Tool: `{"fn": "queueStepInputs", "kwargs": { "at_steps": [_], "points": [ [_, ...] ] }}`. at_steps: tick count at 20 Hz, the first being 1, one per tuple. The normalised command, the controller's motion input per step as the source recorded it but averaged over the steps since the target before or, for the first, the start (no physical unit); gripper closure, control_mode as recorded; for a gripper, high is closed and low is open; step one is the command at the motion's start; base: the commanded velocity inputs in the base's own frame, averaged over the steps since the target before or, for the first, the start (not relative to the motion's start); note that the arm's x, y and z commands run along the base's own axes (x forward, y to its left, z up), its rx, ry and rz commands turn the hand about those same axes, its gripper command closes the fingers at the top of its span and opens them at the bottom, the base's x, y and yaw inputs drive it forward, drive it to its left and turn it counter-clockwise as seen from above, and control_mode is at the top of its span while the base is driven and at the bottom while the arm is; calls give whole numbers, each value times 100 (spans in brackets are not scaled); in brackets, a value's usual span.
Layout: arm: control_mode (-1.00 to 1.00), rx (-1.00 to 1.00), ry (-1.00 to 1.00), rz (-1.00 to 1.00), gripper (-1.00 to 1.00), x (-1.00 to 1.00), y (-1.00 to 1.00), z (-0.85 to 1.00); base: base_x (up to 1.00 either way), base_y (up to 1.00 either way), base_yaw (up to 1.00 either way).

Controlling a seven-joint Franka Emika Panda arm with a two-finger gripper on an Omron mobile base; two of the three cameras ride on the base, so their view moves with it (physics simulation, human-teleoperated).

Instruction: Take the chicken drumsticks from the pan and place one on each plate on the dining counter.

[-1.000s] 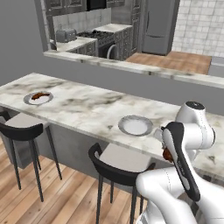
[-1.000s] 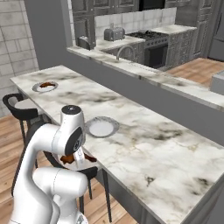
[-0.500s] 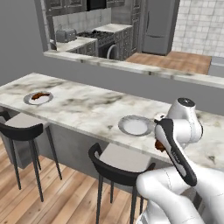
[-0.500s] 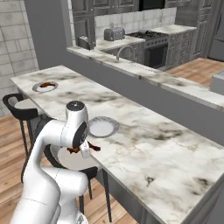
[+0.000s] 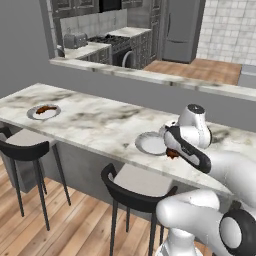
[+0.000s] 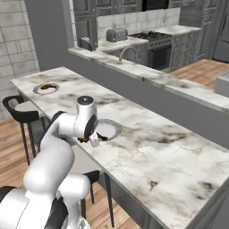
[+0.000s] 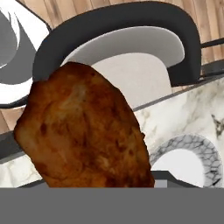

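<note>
A glossy reddish-brown chicken drumstick (image 7: 83, 131) fills the hand view. My gripper (image 5: 172, 151) is shut on it, holding it just over the dining counter (image 5: 100, 125) beside the near plate's right edge. That plate (image 5: 150, 143) is bare, and its rim also shows in the hand view (image 7: 192, 153). From the right base view, the held drumstick (image 6: 99, 138) hangs at the front rim of the near plate (image 6: 111, 129). The other drumstick (image 5: 47, 108) lies on the far plate (image 5: 40, 113) at the counter's left end. The pan is out of view.
Black-backed stools stand under the counter's front edge, one right below my hand (image 5: 135, 187) and one further left (image 5: 25, 145). A raised marble ledge (image 5: 150, 77) runs behind the counter. The counter stretches bare to the right (image 6: 170, 165).
The hand has swung up and left with the drumstick, from below the counter's edge to the rim of the near plate. The plates and stools have stayed put.
</note>
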Motion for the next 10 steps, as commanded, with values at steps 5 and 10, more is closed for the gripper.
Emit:
{"fn": "queueStepInputs", "kwargs": {
  "at_steps": [5, 10],
  "points": [
    [-100, -1, 3, 0, 100, 98, 0, -13, 0, 0, 0],
    [-100, -5, 3, 0, 100, 85, 0, -32, 0, 0, 0]
  ]
}}
